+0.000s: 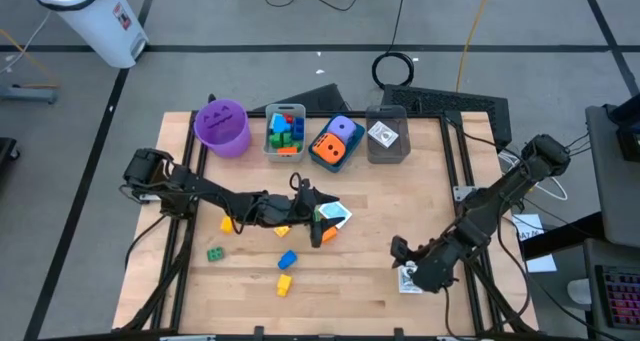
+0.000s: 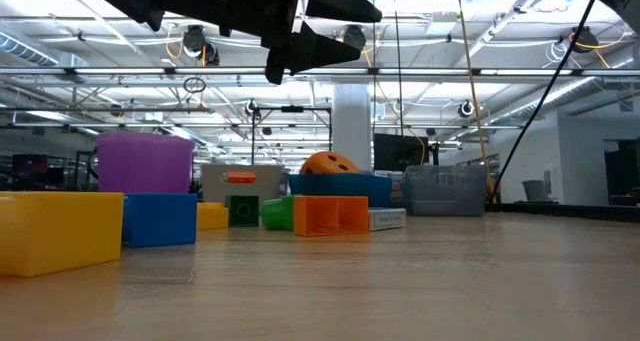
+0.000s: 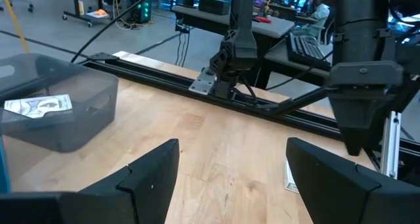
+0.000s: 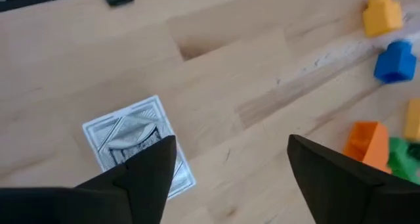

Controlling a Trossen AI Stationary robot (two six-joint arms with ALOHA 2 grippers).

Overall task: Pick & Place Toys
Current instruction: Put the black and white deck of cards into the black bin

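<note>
Left of the purple dotted die's blue bin [image 1: 335, 146] stand the purple cup [image 1: 222, 127] and a bin of small bricks [image 1: 285, 133]. In front of that blue bin the left gripper [image 1: 322, 224] hangs above the table, fingers wide and empty, with loose bricks [image 1: 285, 272] scattered nearby. Farther right, the right gripper [image 4: 226, 168] spreads its fingers just over a flat printed white-grey object [image 4: 134, 145] lying on the wood, not holding it.

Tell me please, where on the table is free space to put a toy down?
Bare wood lies between the left hand and the right hand, below the clear bin. The front left corner, beside the green brick, is also free. It is crowded along the bin row from the purple cup onward, and among the loose bricks around the blue brick.
</note>
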